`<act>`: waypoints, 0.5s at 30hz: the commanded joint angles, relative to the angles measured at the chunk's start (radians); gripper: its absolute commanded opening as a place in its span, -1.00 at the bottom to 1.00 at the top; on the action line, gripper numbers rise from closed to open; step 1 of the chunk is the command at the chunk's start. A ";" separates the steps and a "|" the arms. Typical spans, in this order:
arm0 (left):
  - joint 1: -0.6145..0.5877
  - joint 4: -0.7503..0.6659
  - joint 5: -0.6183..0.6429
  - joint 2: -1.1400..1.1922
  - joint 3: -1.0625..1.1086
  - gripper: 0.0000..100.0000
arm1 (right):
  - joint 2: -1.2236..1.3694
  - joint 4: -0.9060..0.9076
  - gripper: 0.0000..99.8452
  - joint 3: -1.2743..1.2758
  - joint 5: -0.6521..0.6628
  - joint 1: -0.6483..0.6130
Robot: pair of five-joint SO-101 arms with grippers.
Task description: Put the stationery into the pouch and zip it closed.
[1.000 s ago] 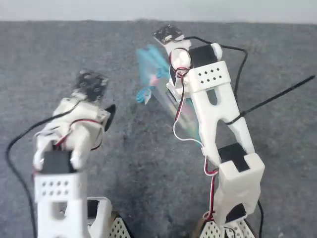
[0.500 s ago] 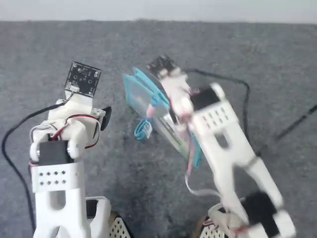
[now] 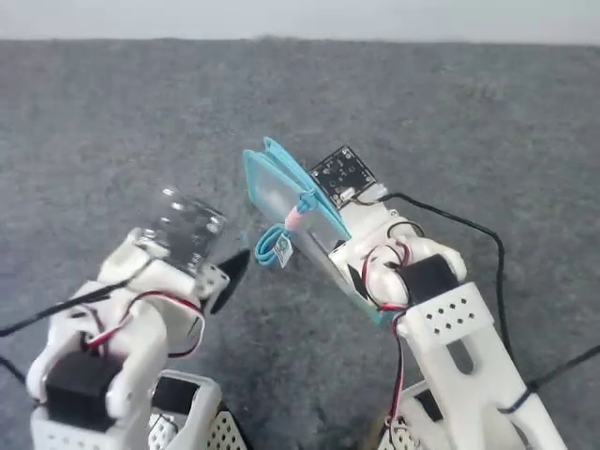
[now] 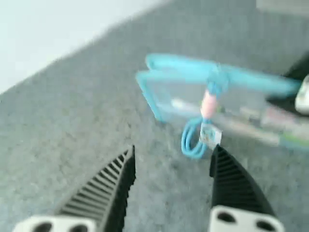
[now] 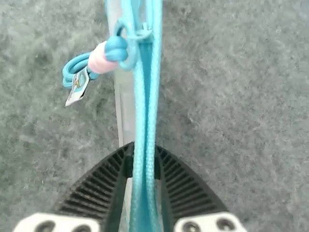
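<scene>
A clear pouch (image 3: 281,192) with turquoise trim stands on edge on the grey carpet, tilted, with stationery faintly visible inside (image 4: 241,116). Its zipper pull, a pink bead (image 5: 100,56) with a blue cord loop and a small tag (image 3: 277,247), hangs off its side. My right gripper (image 5: 143,162) is shut on the pouch's turquoise top edge (image 5: 145,96). My left gripper (image 4: 171,166) is open, close to the left of the cord loop (image 4: 193,140) and not touching it; in the high view its dark finger (image 3: 228,278) points at the tag.
Grey carpet (image 3: 112,112) covers the whole table, with open room to the left and behind the pouch. Both arm bases stand at the front edge, and a black cable (image 3: 487,253) trails to the right.
The right arm drew the pouch back toward the front and lowered it. The left arm drew back and swung its gripper toward the zipper cord.
</scene>
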 commanded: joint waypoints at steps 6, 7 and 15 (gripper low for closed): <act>-0.035 -0.354 -0.031 -0.324 0.559 -0.52 | -0.058 -0.042 -0.99 0.054 -0.049 -0.044; -0.032 -0.376 -0.029 -0.361 0.605 -0.51 | -0.070 -0.042 -0.99 0.057 -0.049 -0.045; 0.084 -0.414 0.029 -0.399 0.693 -0.35 | -0.093 -0.031 -0.99 0.058 -0.048 -0.045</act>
